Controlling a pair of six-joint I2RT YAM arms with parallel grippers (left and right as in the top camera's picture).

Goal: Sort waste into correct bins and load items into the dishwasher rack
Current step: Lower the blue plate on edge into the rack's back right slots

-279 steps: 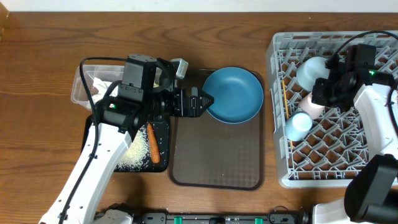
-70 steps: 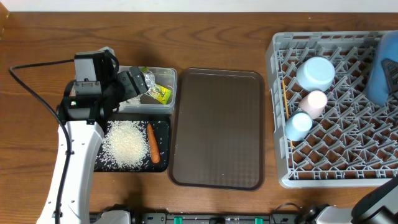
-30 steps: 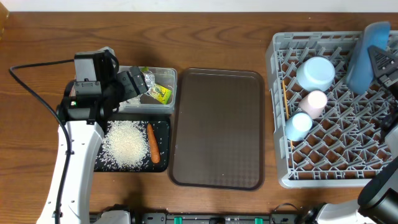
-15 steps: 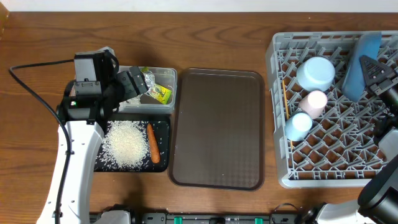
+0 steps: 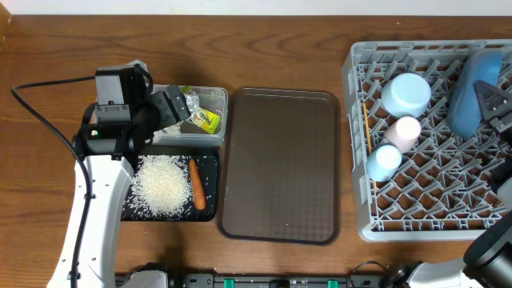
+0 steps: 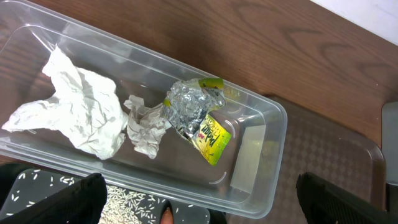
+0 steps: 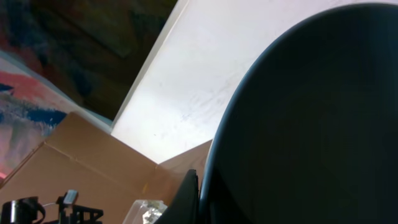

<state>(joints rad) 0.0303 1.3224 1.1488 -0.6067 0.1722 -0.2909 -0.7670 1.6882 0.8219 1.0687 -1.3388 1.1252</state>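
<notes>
My right gripper (image 5: 490, 100) is shut on the dark blue plate (image 5: 470, 92) and holds it on edge over the right side of the grey dishwasher rack (image 5: 432, 188). The plate fills the right half of the right wrist view (image 7: 311, 124), with one finger (image 7: 189, 198) against its rim. The whitish bowl (image 5: 406, 94), pink cup (image 5: 404, 130) and light blue cup (image 5: 385, 160) stand in the rack. My left gripper (image 6: 199, 208) is open above the clear tub (image 6: 273, 124), which holds napkins (image 6: 74, 112), foil (image 6: 189, 104) and the wrapper (image 6: 211, 138). Rice (image 5: 164, 186) and the carrot (image 5: 194, 184) lie in the black tray (image 5: 210, 164).
The flat brown serving tray (image 5: 280, 164) lies between the bins and the rack. The left arm's cable (image 5: 48, 84) loops over the table at the left. The rack reaches the table's right edge.
My right gripper has carried the plate from the tray to the rack and holds it on edge above the rack's right side. The left arm has moved over to the clear tub.
</notes>
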